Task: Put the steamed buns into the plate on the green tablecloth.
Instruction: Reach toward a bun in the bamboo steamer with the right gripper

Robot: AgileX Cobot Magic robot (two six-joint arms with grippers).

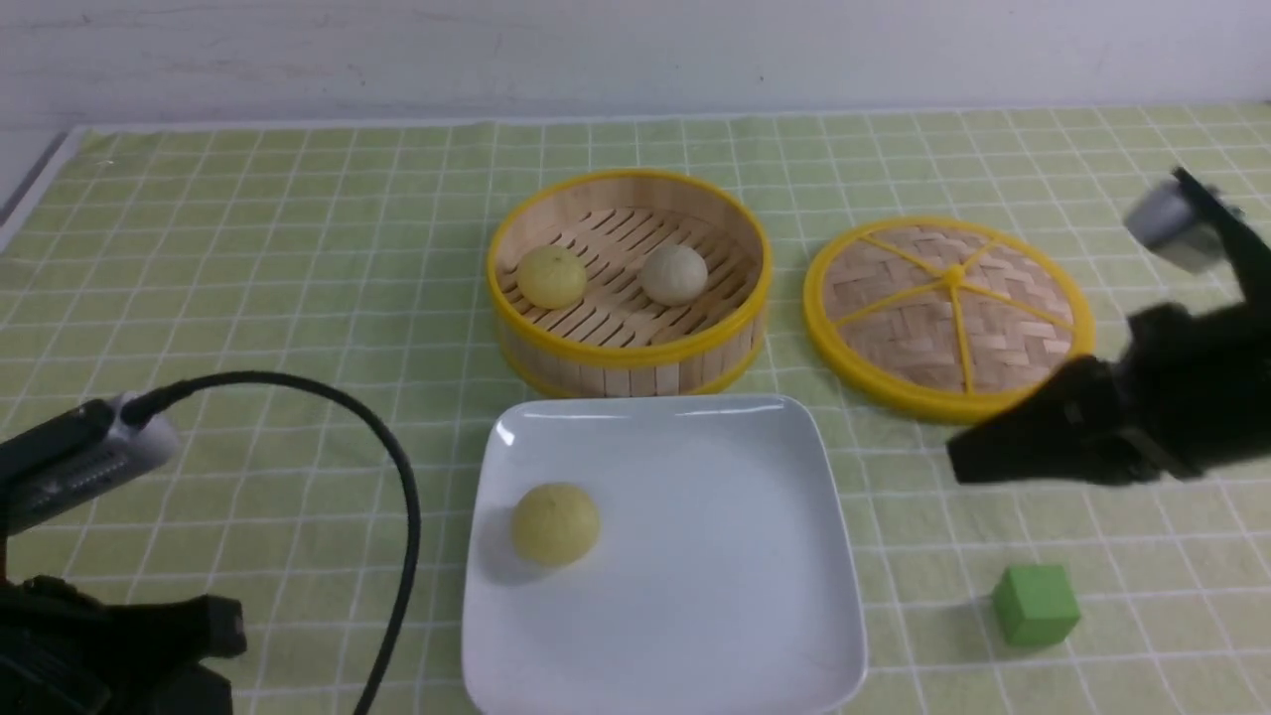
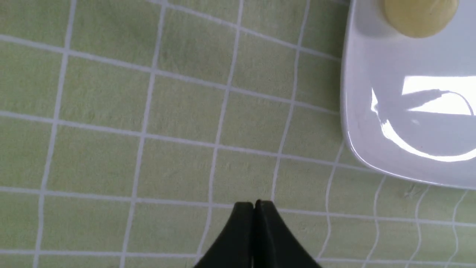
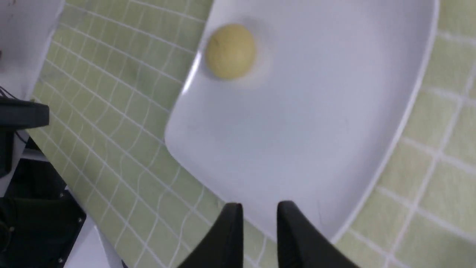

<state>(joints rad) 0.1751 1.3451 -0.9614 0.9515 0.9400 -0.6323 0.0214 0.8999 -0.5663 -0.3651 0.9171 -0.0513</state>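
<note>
Yellow buns (image 1: pixel 554 523): two
Beige bun (image 1: pixel 674 274): one
All buns together: three
Plate (image 1: pixel 755 616): one
Steamer basket (image 1: pixel 635 372): one
Woven lid (image 1: pixel 948 313): one
Green cube (image 1: pixel 1036 604): one
Tablecloth (image 1: pixel 248 248): one
Grippers: two, left gripper (image 2: pixel 254 206) and right gripper (image 3: pixel 259 209)

Cloth (image 1: pixel 248 248) is showing pale green, white grid. Plate (image 1: pixel 735 556) is reading glossy white. Buns (image 1: pixel 554 523): two pale yellow, one beige. Basket (image 1: pixel 630 369), woven lid (image 1: pixel 948 318) are showing tan, yellow rims. Cube (image 1: pixel 1036 604) showing green.
</note>
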